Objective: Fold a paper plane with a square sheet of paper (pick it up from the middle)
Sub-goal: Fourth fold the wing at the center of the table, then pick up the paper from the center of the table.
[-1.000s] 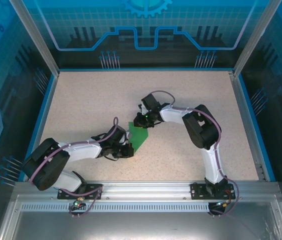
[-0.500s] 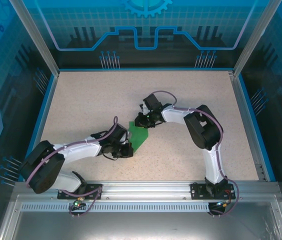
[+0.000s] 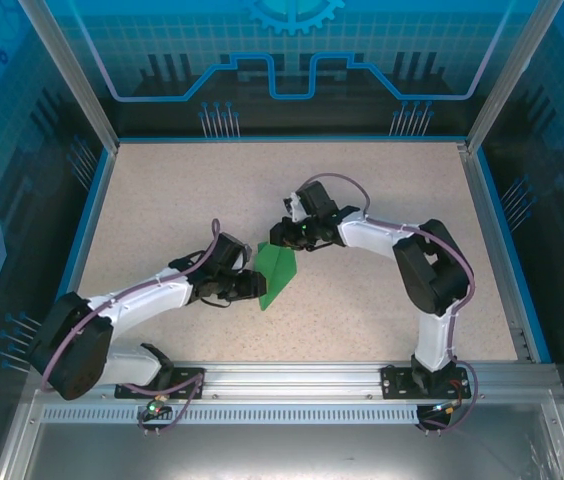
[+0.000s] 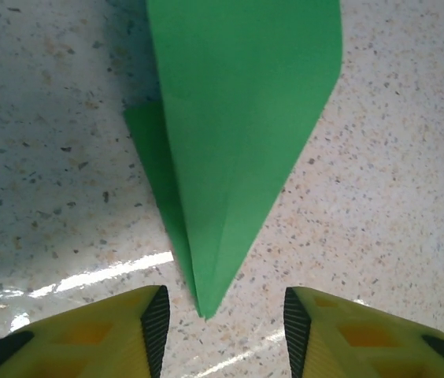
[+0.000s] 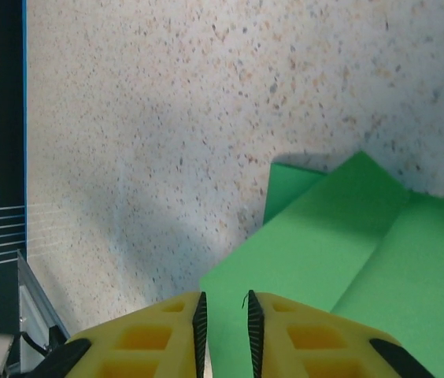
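In the middle of the table lies the paper plane, already a layered, pointed dart — probably only final creasing remains. The left gripper gapes wide and empty at its tip; the right gripper — barely parted — grips nothing visible.

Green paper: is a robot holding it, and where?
The green paper isn't held by the left gripper: its jaws stand open around the pointed tip. The right gripper sits at the other end; grip unclear.
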You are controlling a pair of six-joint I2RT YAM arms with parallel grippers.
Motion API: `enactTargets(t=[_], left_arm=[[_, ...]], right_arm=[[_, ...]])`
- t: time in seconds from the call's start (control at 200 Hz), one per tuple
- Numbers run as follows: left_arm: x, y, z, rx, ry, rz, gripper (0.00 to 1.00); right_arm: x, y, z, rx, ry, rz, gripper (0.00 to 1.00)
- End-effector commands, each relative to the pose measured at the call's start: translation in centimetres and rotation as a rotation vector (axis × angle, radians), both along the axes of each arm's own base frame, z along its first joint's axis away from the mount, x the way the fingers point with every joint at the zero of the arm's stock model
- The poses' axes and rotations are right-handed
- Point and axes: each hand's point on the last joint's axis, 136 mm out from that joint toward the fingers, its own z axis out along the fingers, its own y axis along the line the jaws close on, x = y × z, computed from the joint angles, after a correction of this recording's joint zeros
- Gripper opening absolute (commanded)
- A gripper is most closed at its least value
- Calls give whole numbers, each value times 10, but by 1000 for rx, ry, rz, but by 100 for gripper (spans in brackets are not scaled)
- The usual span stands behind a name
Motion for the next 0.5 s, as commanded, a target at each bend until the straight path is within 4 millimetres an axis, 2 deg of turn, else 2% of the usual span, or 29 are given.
enactTargets(t=[0.0, 0.23, 0.495], left_arm=[[4, -3, -9, -35, 13, 13, 46], [5, -2, -27, -34, 40, 20, 47], [11, -6, -36, -38, 52, 15, 38]], right_arm=[[-11, -9, 1, 13, 19, 4, 26], [-36, -22, -10, 12, 67, 11, 37], [-53, -31, -18, 21, 105, 0, 45]])
